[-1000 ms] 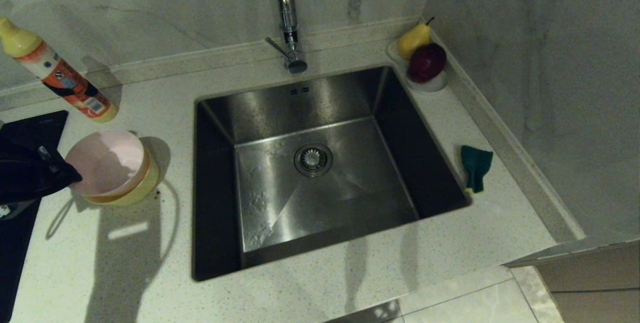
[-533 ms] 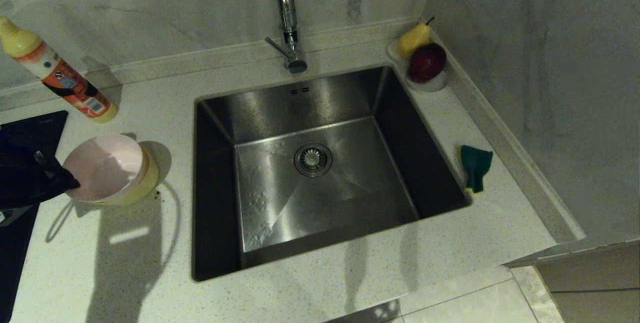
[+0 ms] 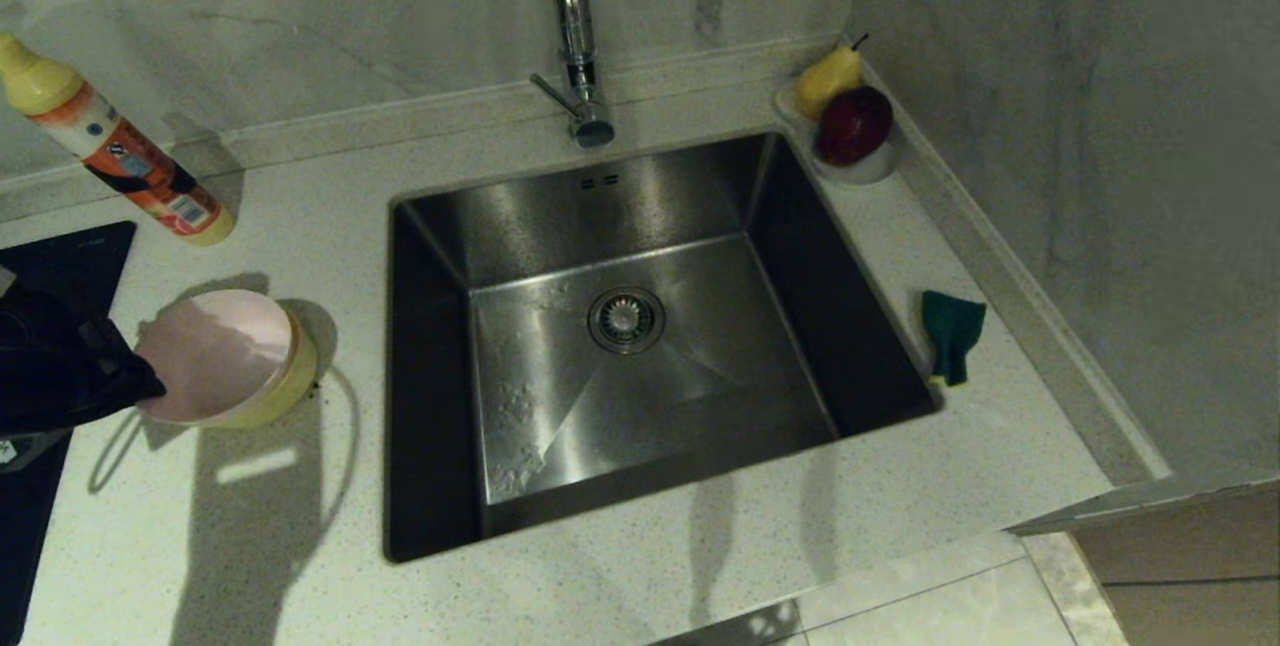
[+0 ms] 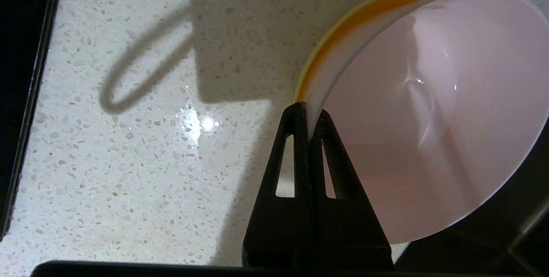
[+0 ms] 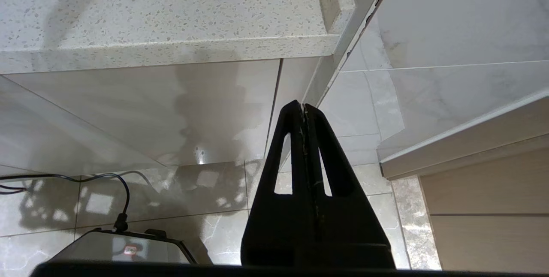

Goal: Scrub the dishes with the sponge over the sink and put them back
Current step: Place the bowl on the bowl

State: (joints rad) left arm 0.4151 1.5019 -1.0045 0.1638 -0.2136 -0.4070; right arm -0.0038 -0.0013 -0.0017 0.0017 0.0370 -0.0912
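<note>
Two grippers: both have their fingers pressed together; only the left one holds anything.
Right gripper (image 5: 303, 107): parked low, below the countertop edge, pointing at the pale cabinet front and floor tiles; nothing between its fingers; out of sight in the head view.
Left gripper (image 4: 306, 112): at the near left of the countertop (image 3: 250, 516), clamped on the near rim of the pink bowl (image 3: 215, 354), with one finger inside the wall and one outside, as the left wrist view shows.
Pink bowl: nested in the yellow bowl (image 3: 290, 381), tilted a little so its opening faces the arm; a strip of the yellow rim (image 4: 377, 4) shows beyond the pink wall.
Blue bowl: cannot be made out in any view.
Black panel (image 3: 60, 256): flat on the counter at the far left, partly hidden by the arm.
Sink (image 3: 700, 196): steel basin in the middle of the counter, right of the bowls, round drain strainer (image 3: 626, 319) at its centre.
Sponge (image 3: 950, 334): green side up, on the counter just right of the sink, well apart from both grippers.
Dish soap bottle (image 3: 120, 156): standing upright behind the bowls, near the wall.
Tap (image 3: 575, 36): chrome, upright behind the sink.
Fruit dish (image 3: 870, 168): white, in the far right corner, holding a yellow pear (image 3: 828, 78) and a dark red apple (image 3: 855, 124).
</note>
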